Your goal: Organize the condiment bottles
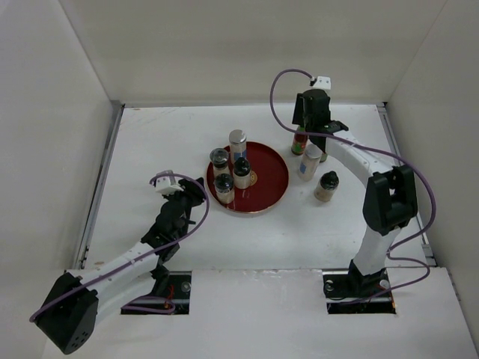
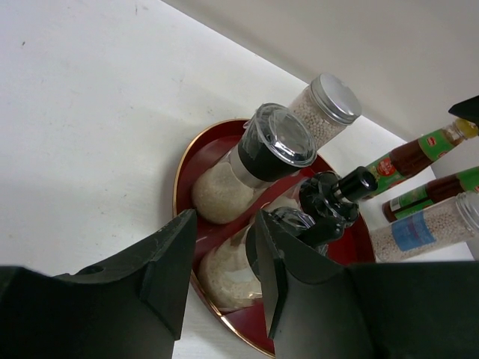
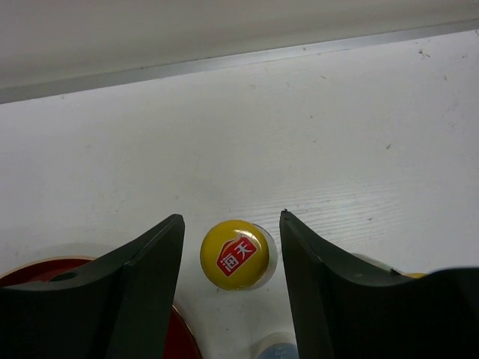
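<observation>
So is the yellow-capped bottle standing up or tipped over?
Standing up: the sauce bottle shows only its round yellow cap, seen from directly above.

White arms, black joints, black pincers, looping purple cables

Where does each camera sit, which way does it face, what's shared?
Top external: above, behind the bases, facing down at the table; both arms show.
Left wrist: on left arm, facing jars on the red tray; left claw shows.
Right wrist: on right arm, facing down at a yellow cap; right claw shows.
Shared: the tray, in all three.
</observation>
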